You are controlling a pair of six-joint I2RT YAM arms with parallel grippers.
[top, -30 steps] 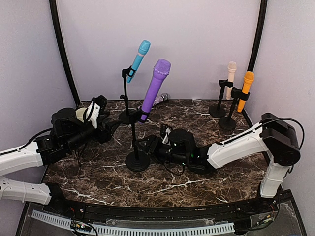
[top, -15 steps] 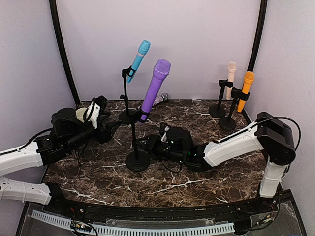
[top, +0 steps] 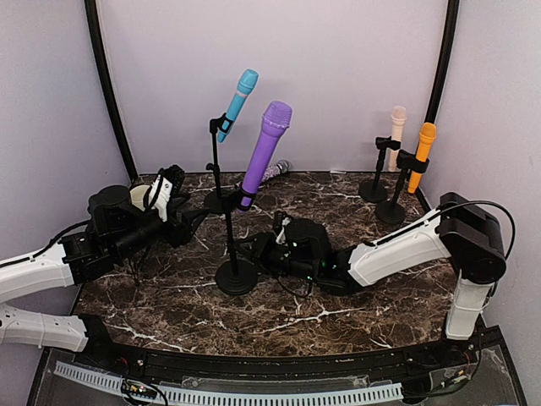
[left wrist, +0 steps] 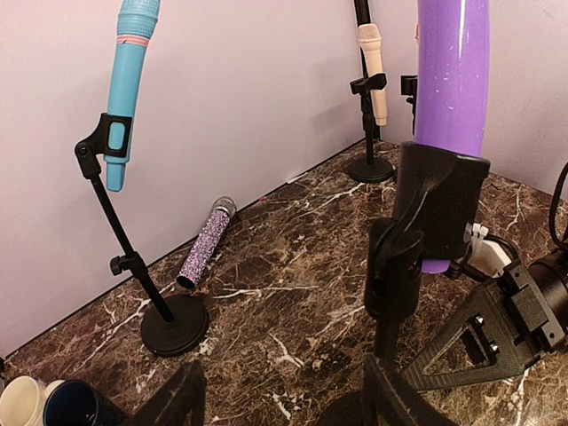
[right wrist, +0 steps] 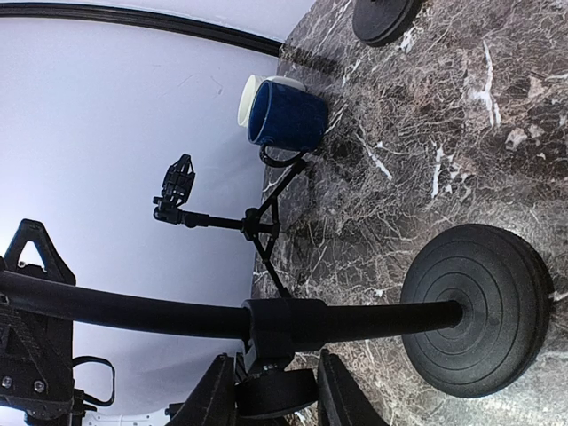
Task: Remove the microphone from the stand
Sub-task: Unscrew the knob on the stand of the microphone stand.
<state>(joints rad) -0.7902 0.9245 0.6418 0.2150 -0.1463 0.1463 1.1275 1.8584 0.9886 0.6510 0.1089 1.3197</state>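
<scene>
A sparkly microphone (left wrist: 206,244) lies on the marble table (top: 380,304) just right of the stand (left wrist: 174,324) holding the turquoise microphone (left wrist: 127,80), a blue mug (left wrist: 75,404) sits left of that stand, and a beige microphone (top: 397,125) and an orange microphone (top: 423,148) stand well to its right.

Open air above & right of purple mic (top: 265,150). Blue mic's stand (left wrist: 175,324) crowds it close behind-left. Low down, right gripper (top: 253,248) clamped on the pole (right wrist: 133,311) blocks the right side; left gripper (top: 189,220), jaws apart, sits just left. Beige mic (top: 396,134) & orange mic (top: 422,155) close together, back-right corner. Glitter mic (top: 275,169) lies by back wall.
</scene>
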